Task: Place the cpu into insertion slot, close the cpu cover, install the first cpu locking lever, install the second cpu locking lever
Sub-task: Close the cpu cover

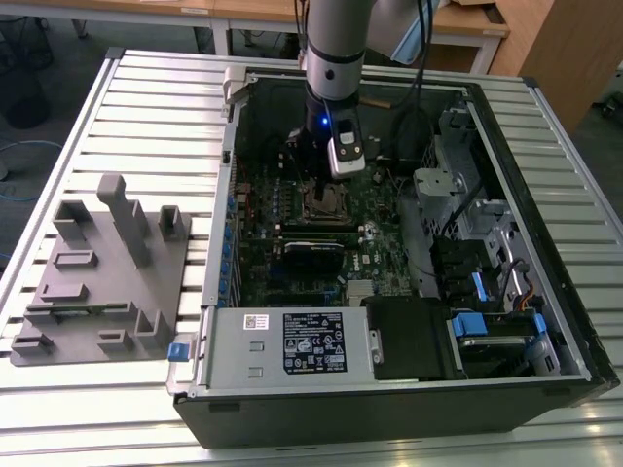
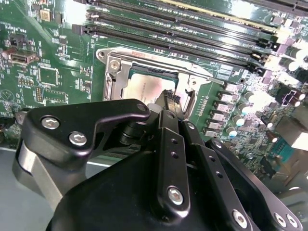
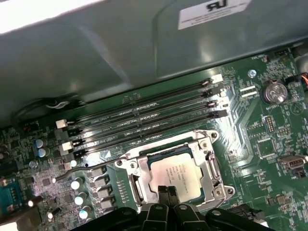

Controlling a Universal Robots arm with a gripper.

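Holding the grey arm (image 1: 336, 39) near upright in the exterior view, wrist directly beneath. Showing a blue light (image 1: 322, 122) at the wrist. Pointing the black gripper (image 1: 324, 187) straight down. Pressing the two slim fingers (image 3: 164, 193) together at the tips in both wrist views, drawing the linkage bars (image 2: 174, 154) in close behind them.

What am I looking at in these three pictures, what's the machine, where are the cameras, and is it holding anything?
It is a robot arm reaching into an open computer case on a slatted table, with a grey moulded block at the exterior view's left. That view comes from a camera off the arm; both wrist views come from cameras riding on it, looking at the green motherboard. There the cpu shows through the window of the cpu cover. The gripper hangs at the cpu's edge, fingers together, holding nothing visible.
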